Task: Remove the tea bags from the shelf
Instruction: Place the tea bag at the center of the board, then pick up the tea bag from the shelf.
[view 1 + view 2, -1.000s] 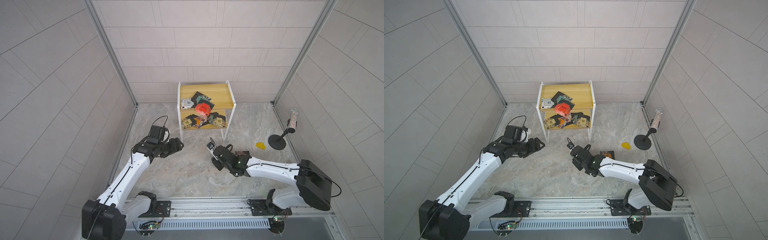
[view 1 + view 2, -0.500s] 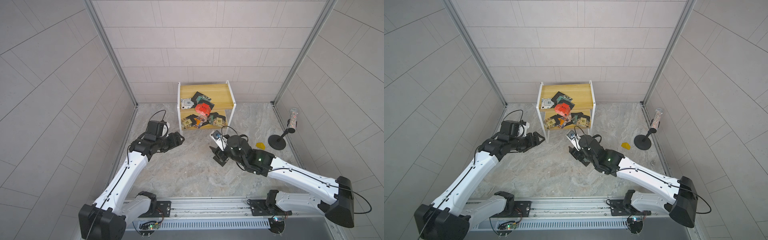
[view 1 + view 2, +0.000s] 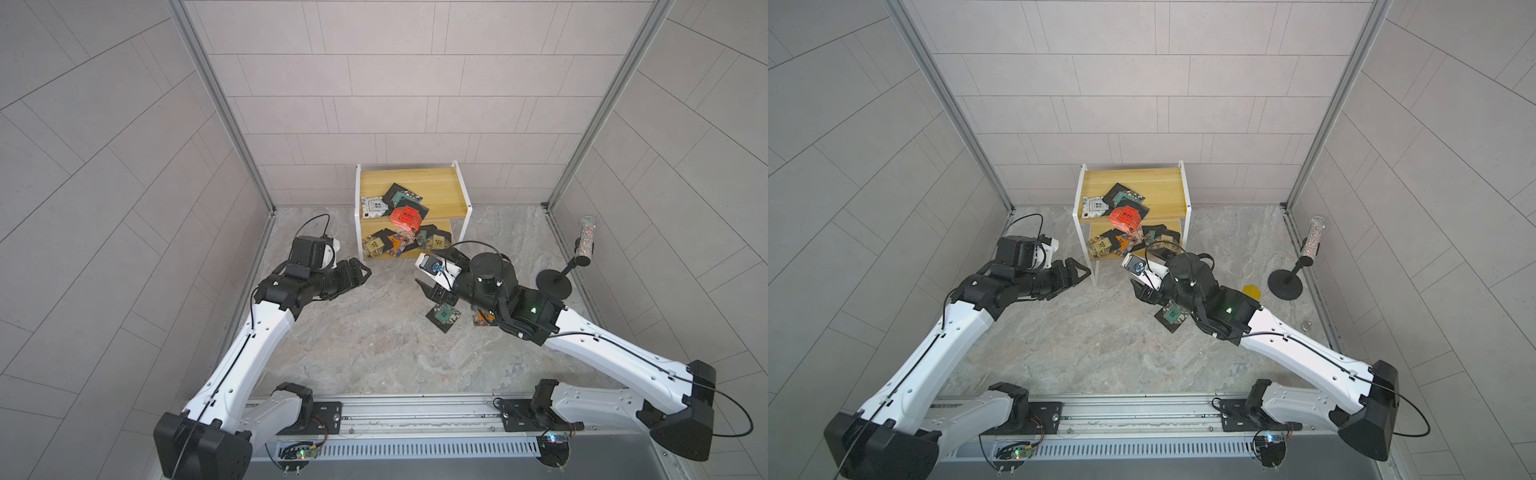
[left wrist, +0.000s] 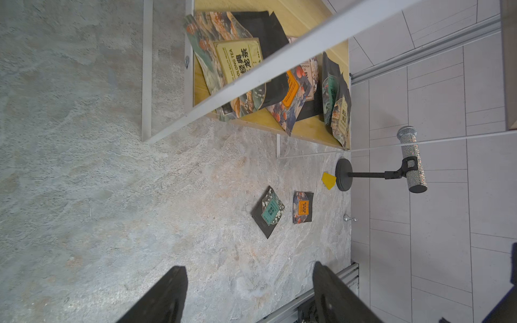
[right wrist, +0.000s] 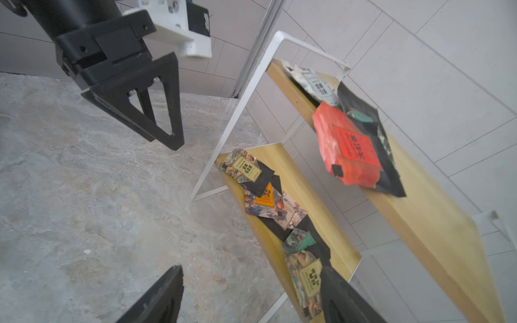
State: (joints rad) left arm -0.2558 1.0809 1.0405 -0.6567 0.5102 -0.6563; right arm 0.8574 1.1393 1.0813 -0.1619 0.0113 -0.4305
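Most tea bags (image 3: 399,243) lie on the shelf (image 3: 440,187). A loose overlapping row fills the lower board. On the upper board, a red one (image 3: 405,216) sits over dark ones and a white one, and its corner overhangs the front edge.

Two sachets lie flat on the counter (image 3: 353,340) in front, just beside each other. One is teal-labelled (image 4: 269,211) and one is orange-labelled (image 4: 302,207).

The right pincer (image 5: 251,302) hovers above the counter before the lower board. Its jaws are spread wide with nothing between them. One finger is near the sachet at that board's right end.

The left pincer (image 3: 361,274) is equally wide and empty. It points at the shelf's left front leg from close by, without touching it.

Bare counter lies between the two pincers.

A yellow wedge (image 4: 328,180) and a black stand (image 3: 555,282) sit off to the right near the wall.
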